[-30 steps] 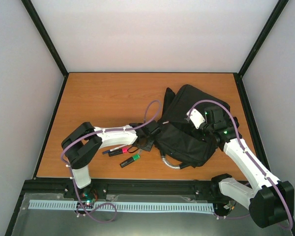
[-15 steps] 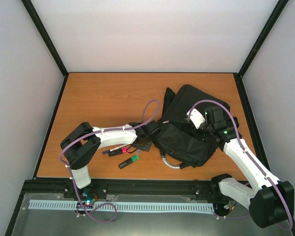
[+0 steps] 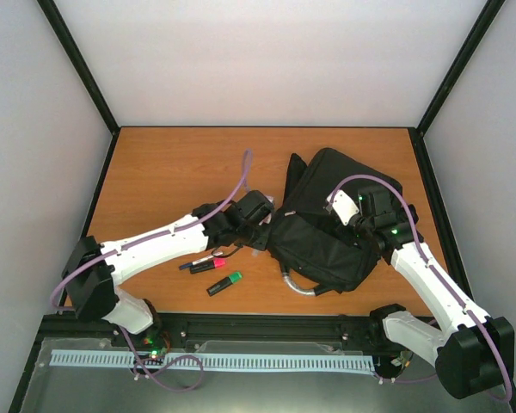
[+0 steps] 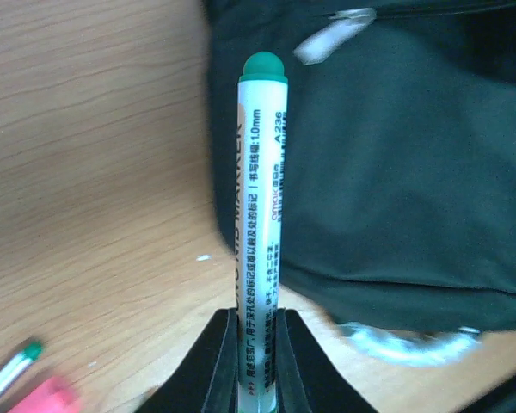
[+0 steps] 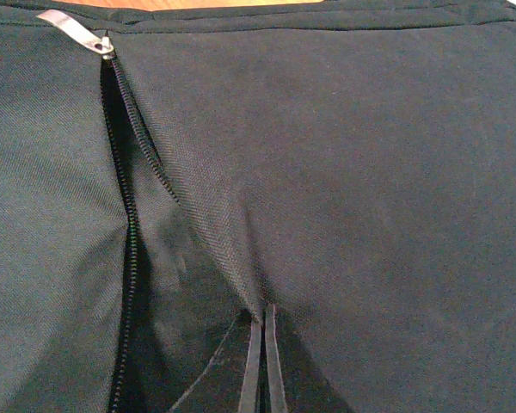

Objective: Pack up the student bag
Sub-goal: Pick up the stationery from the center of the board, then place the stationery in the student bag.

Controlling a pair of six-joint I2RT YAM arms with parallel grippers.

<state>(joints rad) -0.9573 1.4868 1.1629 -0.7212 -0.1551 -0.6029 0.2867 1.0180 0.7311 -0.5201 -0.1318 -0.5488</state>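
Insertion step: left gripper [image 4: 256, 323], jaws clamped on marker [image 4: 260, 198], should aim its green end into zip slit [image 5: 125, 258] of student bag [image 3: 318, 245] lying right of centre, while right gripper [image 5: 262, 340], jaws pinched together on bag fabric, holds slit open.

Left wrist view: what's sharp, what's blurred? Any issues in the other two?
Left wrist: green-capped marker crisp, print legible; pink highlighter in the corner smeared, student bag soft. Right wrist: fabric weave and zip pull sharp, pull glints. Top external: even light, no glare on the table.
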